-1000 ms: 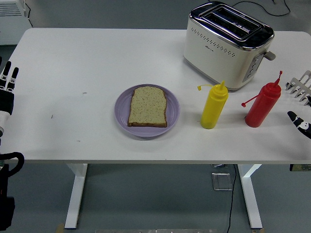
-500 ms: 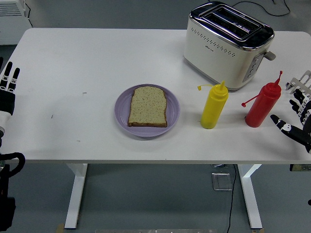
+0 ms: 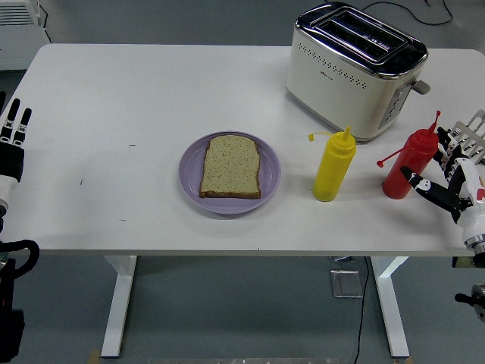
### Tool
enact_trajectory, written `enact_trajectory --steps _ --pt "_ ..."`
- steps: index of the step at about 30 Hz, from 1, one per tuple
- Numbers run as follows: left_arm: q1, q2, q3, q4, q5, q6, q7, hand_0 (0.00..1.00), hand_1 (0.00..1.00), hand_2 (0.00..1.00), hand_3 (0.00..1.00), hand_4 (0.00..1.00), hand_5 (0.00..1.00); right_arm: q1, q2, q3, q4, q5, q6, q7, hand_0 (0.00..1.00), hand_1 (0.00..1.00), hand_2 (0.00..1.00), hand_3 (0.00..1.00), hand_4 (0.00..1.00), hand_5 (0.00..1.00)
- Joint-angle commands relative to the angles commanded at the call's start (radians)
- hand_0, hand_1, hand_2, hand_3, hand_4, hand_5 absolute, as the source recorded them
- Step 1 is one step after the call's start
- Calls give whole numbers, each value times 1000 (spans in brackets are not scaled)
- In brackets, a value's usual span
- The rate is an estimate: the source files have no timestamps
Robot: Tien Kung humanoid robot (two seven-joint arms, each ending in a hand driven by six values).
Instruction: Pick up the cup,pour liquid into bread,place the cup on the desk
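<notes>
A red squeeze bottle (image 3: 410,164), standing in for the cup, is sitting upright at the table's (image 3: 114,91) four o'clock. The right hand (image 3: 447,178) is hovering just beside it, fingers spread, holding nothing. The bottle is probably light, soft and smooth; gripping mid-body looks safest. Bread (image 3: 230,166) is waiting on a plate (image 3: 194,184) at center.

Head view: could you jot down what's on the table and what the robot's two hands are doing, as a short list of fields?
bread: one slice lying flat on a purple plate
yellow bottle: upright, right of the plate
red bottle: upright, right of the yellow one
toaster: cream and chrome, at the far right
right hand: open, beside the red bottle, not gripping it
left hand: at the table's left edge, holding nothing
</notes>
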Motion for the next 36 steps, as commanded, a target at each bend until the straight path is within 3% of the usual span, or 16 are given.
enact_trajectory --steps 11,22,23,28,29,34,35,36 --pt "-3 -1 -7 0 0 0 0 793 749 750 711 505 990 67 16 -70 -47 50 -15 17 967 907 964 998 909 238" --pt "-6 -2 -14 1 1 1 0 793 749 750 711 504 990 133 35 -147 -103 127 -80 61 924 854 898 970 894 223" --pt "-6 -2 -14 1 1 0 0 793 749 750 711 504 990 141 38 -156 -110 143 -92 68 803 743 735 829 862 188" --pt "-6 -3 -15 1 1 1 0 793 749 750 711 504 990 173 49 -201 -141 226 -145 105 803 743 735 829 862 188" --pt "-6 -3 -15 2 1 1 0 793 750 750 711 503 990 178 51 -209 -147 245 -156 112 697 640 616 706 824 149" --pt "-6 -3 -16 2 1 1 0 793 750 750 711 503 990 195 57 -228 -166 305 -184 132 697 640 616 706 824 149" --pt "-6 -3 -16 2 1 1 0 792 749 750 711 503 991 197 57 -231 -169 312 -188 135 449 445 470 488 703 26" --pt "-6 -3 -16 2 1 1 0 792 749 750 711 503 991 199 58 -236 -172 320 -194 139 449 445 470 488 703 26"
